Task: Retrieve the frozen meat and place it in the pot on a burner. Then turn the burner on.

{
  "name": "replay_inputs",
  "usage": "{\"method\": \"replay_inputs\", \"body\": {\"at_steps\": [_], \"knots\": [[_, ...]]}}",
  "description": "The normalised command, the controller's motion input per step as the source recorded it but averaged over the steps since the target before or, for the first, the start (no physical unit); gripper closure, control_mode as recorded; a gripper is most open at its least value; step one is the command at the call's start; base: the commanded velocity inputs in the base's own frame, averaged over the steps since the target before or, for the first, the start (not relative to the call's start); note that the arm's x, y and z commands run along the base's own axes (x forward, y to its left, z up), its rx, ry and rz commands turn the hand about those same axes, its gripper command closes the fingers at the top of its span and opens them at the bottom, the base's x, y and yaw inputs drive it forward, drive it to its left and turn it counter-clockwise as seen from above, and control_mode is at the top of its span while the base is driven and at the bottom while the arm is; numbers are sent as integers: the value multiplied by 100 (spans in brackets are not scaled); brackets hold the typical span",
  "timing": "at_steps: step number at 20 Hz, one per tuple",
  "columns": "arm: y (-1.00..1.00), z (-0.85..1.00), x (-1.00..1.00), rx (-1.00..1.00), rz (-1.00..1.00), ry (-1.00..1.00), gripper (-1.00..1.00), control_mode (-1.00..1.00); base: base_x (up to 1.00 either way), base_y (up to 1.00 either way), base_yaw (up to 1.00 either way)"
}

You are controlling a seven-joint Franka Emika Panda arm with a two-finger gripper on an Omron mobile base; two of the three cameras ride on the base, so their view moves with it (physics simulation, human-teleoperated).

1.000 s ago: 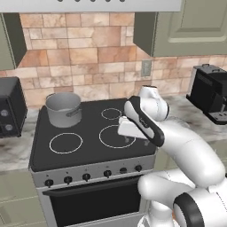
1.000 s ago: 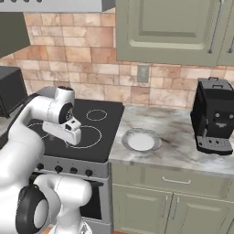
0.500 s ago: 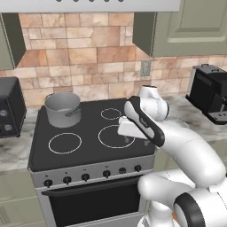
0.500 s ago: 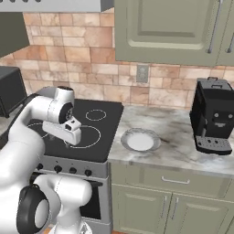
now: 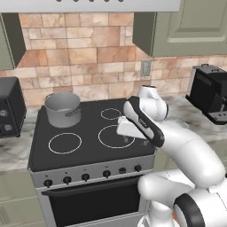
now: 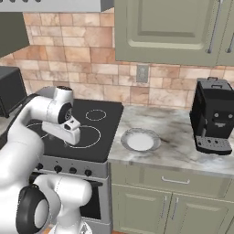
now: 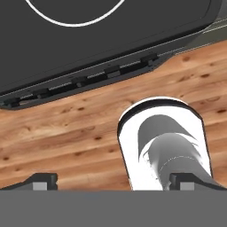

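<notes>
The pot [image 5: 63, 108], a grey metal saucepan, stands on the back left burner of the black stove [image 5: 88, 150]. The frozen meat is out of view. My arm is folded in front of the stove, with the hand [image 5: 127, 128] high above the floor and about a burner's width right of the pot. In the hand view my gripper [image 7: 114, 182] is open, nothing between its fingertips [image 7: 43, 181]. It looks down past the stove's front edge and the knobs [image 7: 111, 71] to the wooden floor. The knob row [image 5: 93, 175] lines the stove front.
A white plate [image 6: 140, 140] lies on the marble counter [image 6: 178, 146] right of the stove. A black coffee machine [image 6: 214, 116] stands further right. A black appliance [image 5: 9, 106] sits on the counter left of the stove. Wall cabinets and a hood hang above.
</notes>
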Motion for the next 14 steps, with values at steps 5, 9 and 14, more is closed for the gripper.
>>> {"method": "replay_inputs", "body": {"at_steps": [5, 9, 14], "knots": [[56, -13, -12, 0, -12, -26, -100, -100, 0, 0, 0], [87, -40, -3, -4, -11, -12, -100, -100, 0, 0, 0], [87, -48, 0, -15, -9, -5, -100, -100, 0, 0, 0]]}}
